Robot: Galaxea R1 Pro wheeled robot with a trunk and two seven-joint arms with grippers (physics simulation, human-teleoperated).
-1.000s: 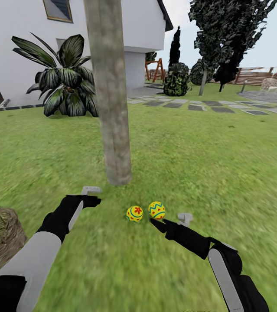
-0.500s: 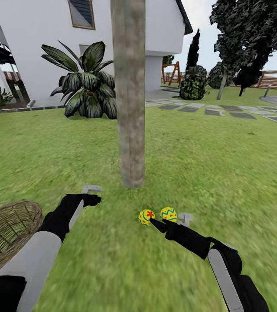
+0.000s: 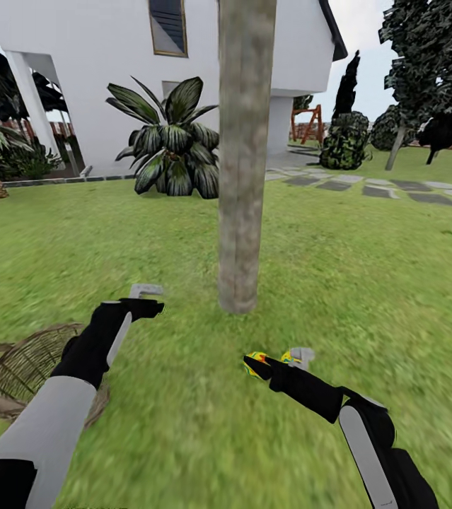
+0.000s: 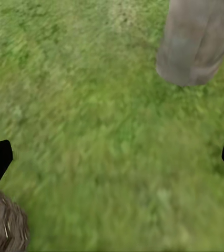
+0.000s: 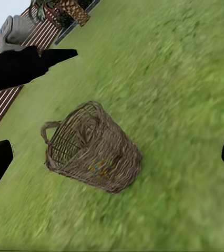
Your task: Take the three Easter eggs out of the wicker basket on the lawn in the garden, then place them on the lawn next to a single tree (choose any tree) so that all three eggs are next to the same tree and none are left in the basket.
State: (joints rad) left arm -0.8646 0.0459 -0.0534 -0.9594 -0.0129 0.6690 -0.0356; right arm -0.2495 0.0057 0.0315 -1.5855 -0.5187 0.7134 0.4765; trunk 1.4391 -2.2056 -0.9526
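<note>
Green lawn (image 3: 367, 268) stretched to a white house. Two eggs (image 3: 257, 364) lay near the tree (image 3: 243, 177), partly hidden behind the empty, spread right gripper (image 3: 279, 360). Left gripper (image 3: 141, 300) was spread too. Beyond it the basket (image 5: 91, 149) stood upright, something colourful inside, which might roll out if tipped.
</note>
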